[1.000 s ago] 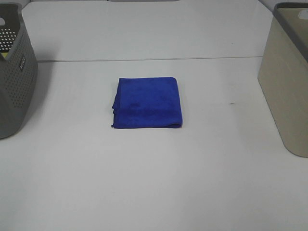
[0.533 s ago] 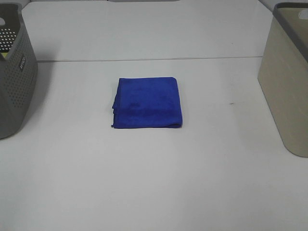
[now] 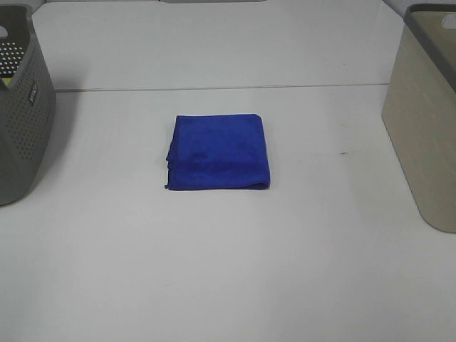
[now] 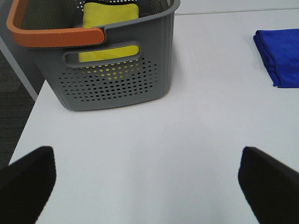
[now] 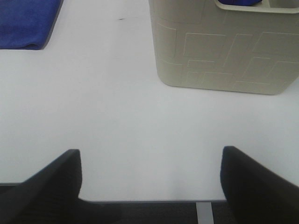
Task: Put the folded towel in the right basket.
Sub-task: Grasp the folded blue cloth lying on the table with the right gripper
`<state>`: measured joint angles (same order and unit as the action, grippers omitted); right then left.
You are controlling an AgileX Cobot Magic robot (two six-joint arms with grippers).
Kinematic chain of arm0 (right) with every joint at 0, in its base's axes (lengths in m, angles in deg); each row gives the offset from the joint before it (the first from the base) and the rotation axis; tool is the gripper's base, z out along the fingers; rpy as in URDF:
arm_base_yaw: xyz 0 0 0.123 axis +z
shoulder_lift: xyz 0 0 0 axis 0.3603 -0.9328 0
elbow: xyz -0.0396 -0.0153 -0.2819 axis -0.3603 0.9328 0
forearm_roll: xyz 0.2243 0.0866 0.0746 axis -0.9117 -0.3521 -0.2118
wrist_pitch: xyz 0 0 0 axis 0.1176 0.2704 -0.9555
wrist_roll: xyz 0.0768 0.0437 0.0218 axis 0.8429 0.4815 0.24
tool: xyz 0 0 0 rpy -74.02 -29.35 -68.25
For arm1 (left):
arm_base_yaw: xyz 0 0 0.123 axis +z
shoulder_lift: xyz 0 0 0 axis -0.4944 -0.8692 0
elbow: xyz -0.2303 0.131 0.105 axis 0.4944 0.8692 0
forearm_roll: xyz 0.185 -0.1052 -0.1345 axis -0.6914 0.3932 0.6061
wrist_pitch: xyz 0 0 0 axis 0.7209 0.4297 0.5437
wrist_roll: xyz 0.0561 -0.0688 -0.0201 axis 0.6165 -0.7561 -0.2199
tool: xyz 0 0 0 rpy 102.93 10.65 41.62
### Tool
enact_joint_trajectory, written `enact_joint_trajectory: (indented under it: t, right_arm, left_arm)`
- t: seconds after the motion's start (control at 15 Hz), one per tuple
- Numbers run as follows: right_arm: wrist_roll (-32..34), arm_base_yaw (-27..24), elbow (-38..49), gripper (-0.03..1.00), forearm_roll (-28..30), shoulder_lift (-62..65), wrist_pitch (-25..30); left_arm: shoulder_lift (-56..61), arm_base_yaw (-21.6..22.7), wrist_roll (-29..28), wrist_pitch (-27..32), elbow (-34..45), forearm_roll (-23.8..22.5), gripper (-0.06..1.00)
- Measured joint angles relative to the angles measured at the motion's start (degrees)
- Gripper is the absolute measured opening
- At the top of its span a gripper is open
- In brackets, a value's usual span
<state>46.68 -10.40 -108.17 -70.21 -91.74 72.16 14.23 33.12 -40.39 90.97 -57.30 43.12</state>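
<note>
Looking now, I see no step done yet. Fluffy blue folded towel [image 3: 217, 152] lies flat, square, mid smooth white table [image 3: 228, 271], well apart from tall beige plastic basket [image 3: 424, 135] on right. My left gripper [image 4: 149, 184] spread wide, empty. My right gripper [image 5: 152, 182] spread wide, empty too. Left to do: grab towel, carry, drop in. Grey plastic basket with small holes [image 3: 25, 121] on left holds yellow cloth [image 4: 110, 14].

Table [image 3: 228, 271]: folded towel [image 3: 217, 152] lying flat at frame centre, well apart from both baskets. Left basket [image 3: 25, 114] at the left edge, upper half of frame; a folded cloth [image 4: 110, 11] inside it. Right basket [image 3: 424, 135] at the right edge, opposite.
</note>
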Motion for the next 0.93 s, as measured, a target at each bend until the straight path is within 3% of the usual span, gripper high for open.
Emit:
enact_joint_trajectory:
  t: [0.93]
  right_arm:
    - [0.00,0.00,0.00,0.79,0.00,0.00,0.00]
  left_arm:
    - [0.00,0.00,0.00,0.00,0.00,0.00,0.99]
